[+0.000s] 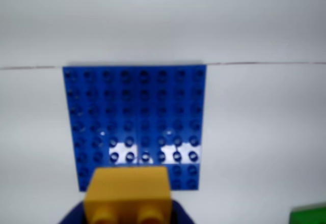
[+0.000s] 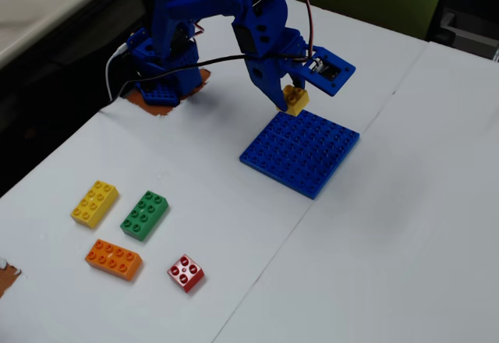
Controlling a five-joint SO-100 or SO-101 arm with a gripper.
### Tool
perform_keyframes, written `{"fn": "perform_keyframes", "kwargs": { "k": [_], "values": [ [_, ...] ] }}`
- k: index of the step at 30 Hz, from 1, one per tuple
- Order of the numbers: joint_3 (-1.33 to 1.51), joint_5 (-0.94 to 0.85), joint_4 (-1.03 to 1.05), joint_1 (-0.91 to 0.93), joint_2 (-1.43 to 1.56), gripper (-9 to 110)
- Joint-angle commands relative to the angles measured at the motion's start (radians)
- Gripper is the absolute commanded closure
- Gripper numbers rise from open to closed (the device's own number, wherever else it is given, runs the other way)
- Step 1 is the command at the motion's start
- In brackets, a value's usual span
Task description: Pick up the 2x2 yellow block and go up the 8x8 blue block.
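2x2 yellow block (image 2: pixel 295 99) pinched in gripper (image 2: pixel 290 101), jaws closed on its sides, hanging just above far edge of 8x8 blue block (image 2: pixel 300 153). Wrist view: block low centre, baseplate ahead, likely lined up for setting down. Other bricks lie well left, near side.

Soft, blurry wrist view with white glare on the 8x8 blue block (image 1: pixel 135 124); brighter, sharper fixed view.

Looks to us like a hobby robotics desk: white table (image 2: pixel 374 226), a 3D-printed blue arm (image 2: pixel 226 15) with loose wires bolted at its far corner, and 4 toy bricks (image 2: pixel 129 234) at the near left.
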Motion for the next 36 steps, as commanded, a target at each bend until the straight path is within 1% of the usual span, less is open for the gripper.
{"fn": "perform_keyframes", "kwargs": {
  "k": [1, 36],
  "values": [
    [-0.058, 0.005, -0.005, 0.003, 0.017, 101],
    [-0.095, 0.005, -0.012, -0.018, -0.031, 101]
  ]
}}
